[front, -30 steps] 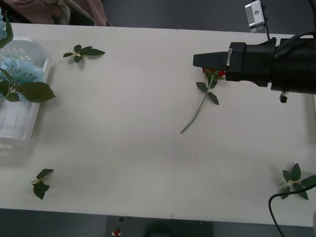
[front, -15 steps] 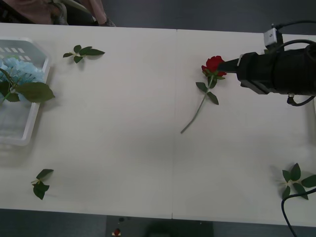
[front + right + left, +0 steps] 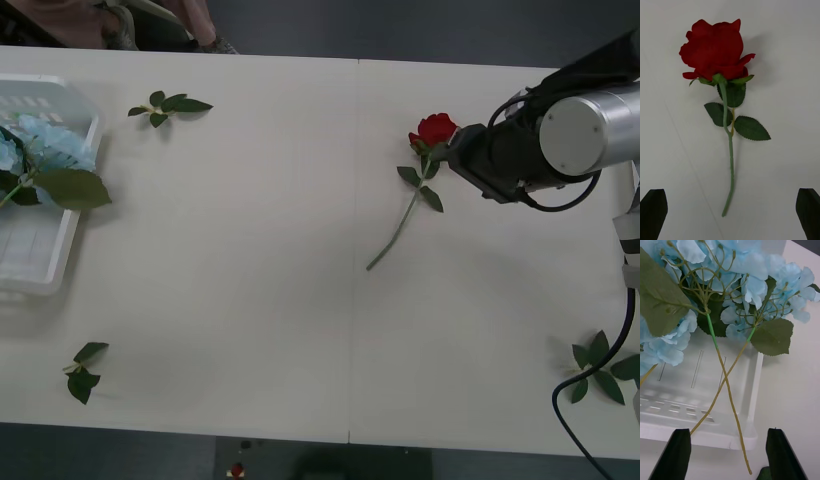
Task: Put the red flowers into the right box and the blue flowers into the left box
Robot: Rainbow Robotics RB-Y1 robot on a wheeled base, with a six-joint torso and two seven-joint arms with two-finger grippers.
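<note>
Red rose (image 3: 434,129) lies flat on the bench (image 3: 250,300), upper right of the front frame, beside the right gripper (image 3: 730,213), whose fingers stand open and empty. Judged step: approach. Next: descend onto the stem (image 3: 731,168) and close. Left gripper (image 3: 728,453), open, hovers at the left box (image 3: 715,420) holding blue flowers (image 3: 748,273).

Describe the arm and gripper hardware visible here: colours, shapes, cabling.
The right arm has black housings and a round silver-grey joint cap, with black cables looping beside it. The right gripper has black fingers with angled tips. The left gripper has black fingers too, flat and slab-like.
</note>
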